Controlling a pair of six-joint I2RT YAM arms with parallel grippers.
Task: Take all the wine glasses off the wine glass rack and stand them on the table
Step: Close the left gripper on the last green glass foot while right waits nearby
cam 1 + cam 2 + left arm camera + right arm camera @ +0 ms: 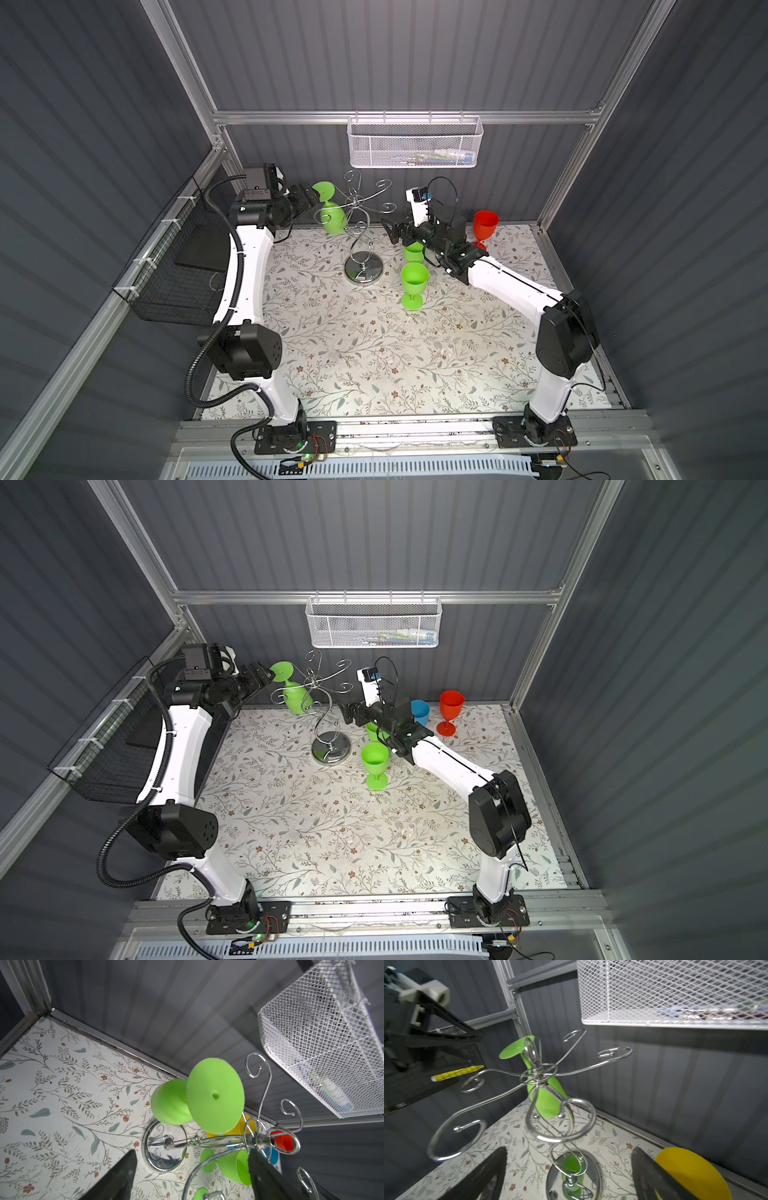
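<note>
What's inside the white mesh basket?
A few small items lie along the bottom of the white mesh basket, with green, blue and white showing; the mesh hides what they are.

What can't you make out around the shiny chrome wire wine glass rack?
- White mesh basket: its contents are too small in both top views and veiled by the mesh in the wrist views.
- Blue plastic cup: mostly hidden behind the right arm in a top view.
- Yellow round object: cut off by the edge of the right wrist view.
</note>
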